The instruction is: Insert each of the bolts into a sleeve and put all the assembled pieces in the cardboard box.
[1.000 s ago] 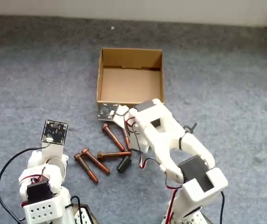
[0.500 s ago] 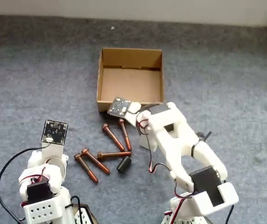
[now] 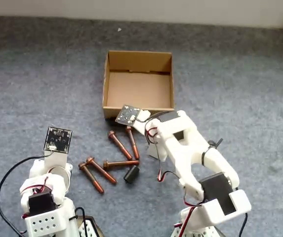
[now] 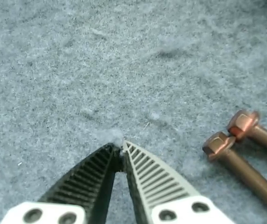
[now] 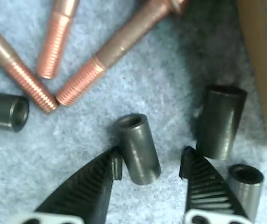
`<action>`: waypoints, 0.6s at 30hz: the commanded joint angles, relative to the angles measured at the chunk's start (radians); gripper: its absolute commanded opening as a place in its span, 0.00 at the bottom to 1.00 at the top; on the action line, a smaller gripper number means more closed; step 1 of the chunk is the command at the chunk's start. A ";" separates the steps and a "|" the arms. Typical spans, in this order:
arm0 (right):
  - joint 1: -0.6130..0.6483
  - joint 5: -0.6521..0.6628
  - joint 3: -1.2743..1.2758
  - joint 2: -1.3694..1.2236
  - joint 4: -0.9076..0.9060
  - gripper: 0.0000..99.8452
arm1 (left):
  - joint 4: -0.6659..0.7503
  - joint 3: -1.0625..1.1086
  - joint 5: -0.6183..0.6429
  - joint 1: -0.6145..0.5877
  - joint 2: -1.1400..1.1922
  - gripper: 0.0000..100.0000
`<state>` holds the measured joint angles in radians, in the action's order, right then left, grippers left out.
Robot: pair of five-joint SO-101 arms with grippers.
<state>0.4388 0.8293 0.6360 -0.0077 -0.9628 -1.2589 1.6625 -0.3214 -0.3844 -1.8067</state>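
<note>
In the right wrist view my right gripper (image 5: pixel 150 164) is open, one finger on each side of a dark metal sleeve (image 5: pixel 138 148) lying on the carpet. Several more sleeves lie close by, one (image 5: pixel 221 121) beside the cardboard box wall (image 5: pixel 263 60) and one (image 5: pixel 5 109) off to the side. Copper bolts (image 5: pixel 119 46) point their threaded ends at them. From above, the right arm (image 3: pixel 181 143) stands just in front of the cardboard box (image 3: pixel 139 111). My left gripper (image 4: pixel 122 150) is shut, with nothing in it, over bare carpet near two bolt heads (image 4: pixel 219 143).
Several copper bolts (image 3: pixel 119 144) lie fanned on the grey carpet between the arms, with a black sleeve (image 3: pixel 131 174) next to them. The box holds nothing. The left arm (image 3: pixel 52 163) stands at the near left.
The right arm has shifted to the right and slightly toward the box, uncovering a bolt it partly hid before. The left arm has kept still.
</note>
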 commanded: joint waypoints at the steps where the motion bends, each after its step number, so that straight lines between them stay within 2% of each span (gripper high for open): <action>1: 0.015 0.011 0.002 0.004 0.012 0.19 | 0.003 -0.007 -0.011 -0.013 -0.002 0.01; 5: 0.042 0.005 0.002 0.013 0.002 0.00 | 0.003 -0.007 -0.011 -0.013 -0.002 0.01; 10: 0.051 -0.003 -0.007 0.061 -0.165 0.00 | 0.003 -0.007 -0.011 -0.013 -0.002 0.01; 18: 0.045 -0.233 0.033 0.433 -0.213 0.01 | -0.005 -0.013 -0.011 -0.013 -0.002 0.02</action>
<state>0.4772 0.6866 0.6513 0.2608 -1.1531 -1.2589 1.6625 -0.3214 -0.3844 -1.8067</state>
